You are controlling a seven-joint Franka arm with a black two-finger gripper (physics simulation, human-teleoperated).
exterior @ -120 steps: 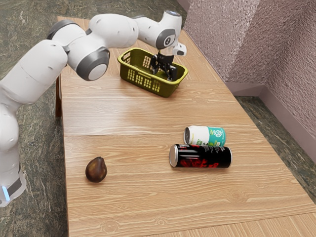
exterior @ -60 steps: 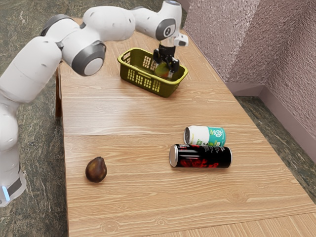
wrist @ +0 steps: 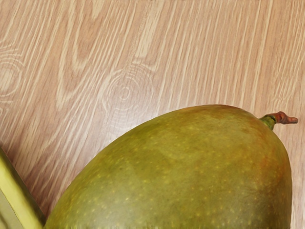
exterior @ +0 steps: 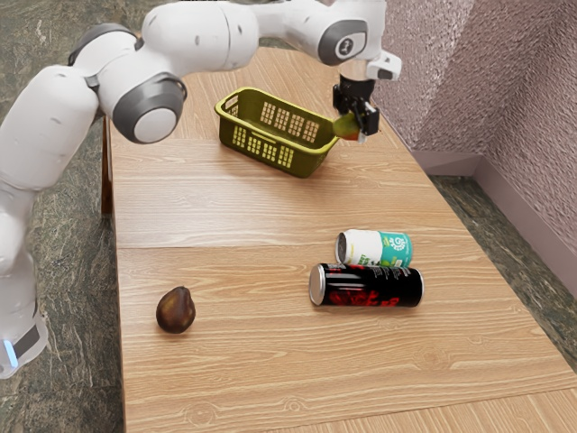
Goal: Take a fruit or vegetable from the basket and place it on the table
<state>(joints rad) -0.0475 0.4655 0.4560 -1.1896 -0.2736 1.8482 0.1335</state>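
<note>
Mango [wrist: 205, 167]: was gripped in tool [exterior: 352, 128], beside basket [exterior: 308, 162], near exterior view's right edge of worktop [exterior: 261, 212]; likely needed lowering next.

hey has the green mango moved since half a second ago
Yes. It was inside the basket; now the mango, held in the gripper, is higher and over toward the exterior view's right, beside the basket's end.

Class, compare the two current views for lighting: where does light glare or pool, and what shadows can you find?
Exterior view: a pale sheen on the table below the basket, a bright highlight along the black can, faint soft shadow beside the dark fruit; wrist view: a whitish glow on the wood near the mango, a soft pale sheen on the mango's skin.
</note>
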